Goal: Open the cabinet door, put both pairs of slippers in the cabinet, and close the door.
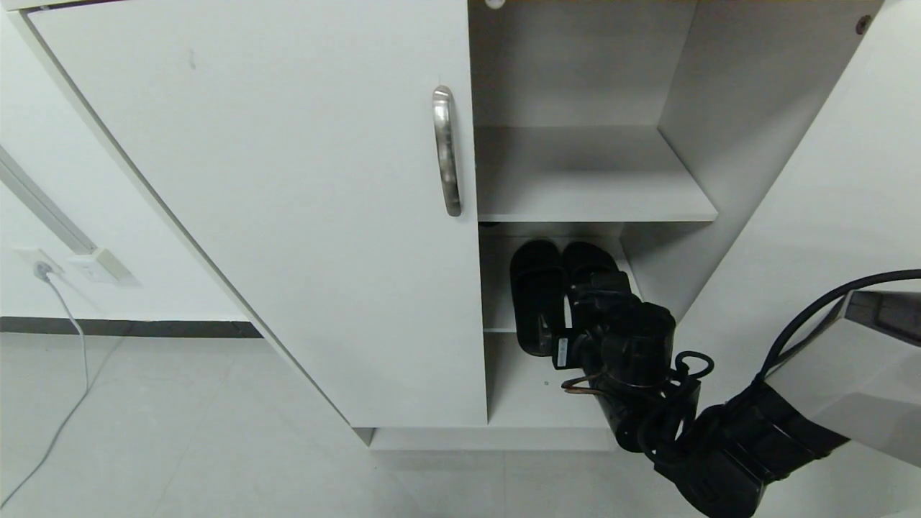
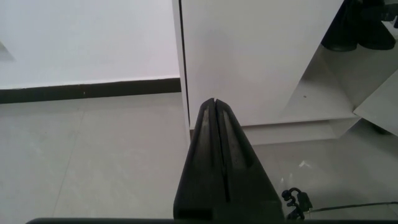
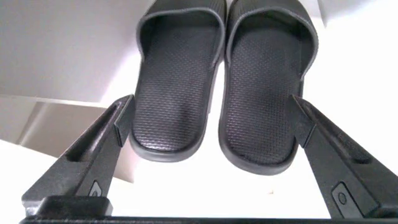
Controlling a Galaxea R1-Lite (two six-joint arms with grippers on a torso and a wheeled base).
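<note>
A pair of black slippers (image 1: 540,295) lies side by side on the cabinet's bottom shelf (image 1: 525,381), toes pointing inward. My right gripper (image 3: 212,115) is open at their heels, one finger (image 3: 106,143) outside each slipper (image 3: 180,81). In the head view the right gripper (image 1: 601,295) covers the heel of the right-hand slipper. The cabinet's right door (image 1: 827,216) stands open; the left door (image 1: 273,201) with its metal handle (image 1: 446,151) is closed. My left gripper (image 2: 214,106) is shut on nothing, low over the floor in front of the closed door (image 2: 249,56).
An empty middle shelf (image 1: 590,180) sits above the slippers. The open door's lower edge (image 2: 379,106) hangs close on the right. A wall socket with a grey cable (image 1: 43,270) is far left. Grey tiled floor (image 1: 216,446) spreads before the cabinet.
</note>
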